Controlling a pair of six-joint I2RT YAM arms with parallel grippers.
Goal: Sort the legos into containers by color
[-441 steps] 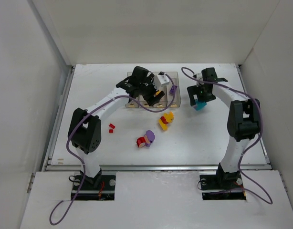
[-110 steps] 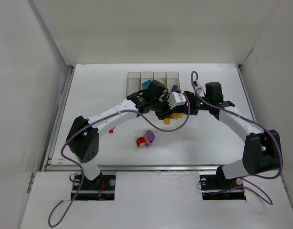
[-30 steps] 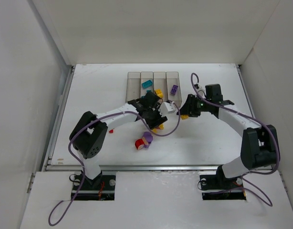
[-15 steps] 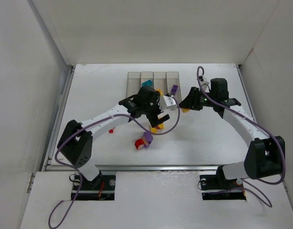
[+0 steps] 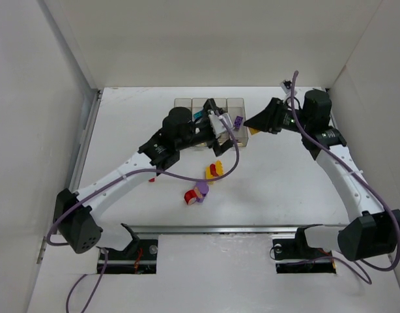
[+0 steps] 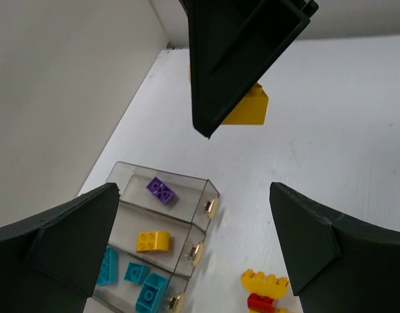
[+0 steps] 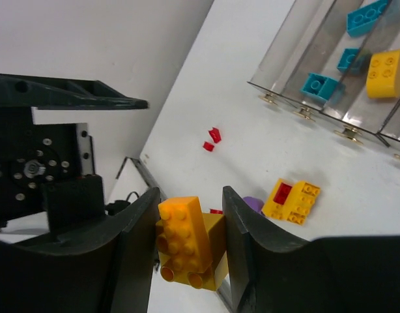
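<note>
Half a second ago your left gripper point(image 6: 193, 195) was already well up over the yellow-and-red clump point(image 5: 214, 171). It has since risen with its jaws spread wide and nothing between them, and it now hangs over the containers point(image 5: 182, 104). The clump lies alone on the table, near the red-and-purple clump point(image 5: 197, 192). Your right gripper point(image 7: 190, 218) has lifted away toward the right end of the bins and is clamped on two joined bricks, an orange-yellow one on a yellow one point(image 6: 249, 109), held in the air and well clear of the table. This suggests the bricks are to be pulled apart first, and the bin holding the lone yellow piece point(image 6: 152, 241) is the likely target. That bin sits between the one with the purple brick point(image 6: 161, 190) and the one with the teal bricks point(image 6: 131, 274). The left arm above the bins may crowd your approach. The held orange-yellow brick's studded face is turned toward the right wrist camera, and its long axis runs roughly along the fingers. The bins' long axes run away from the arm bases.
</note>
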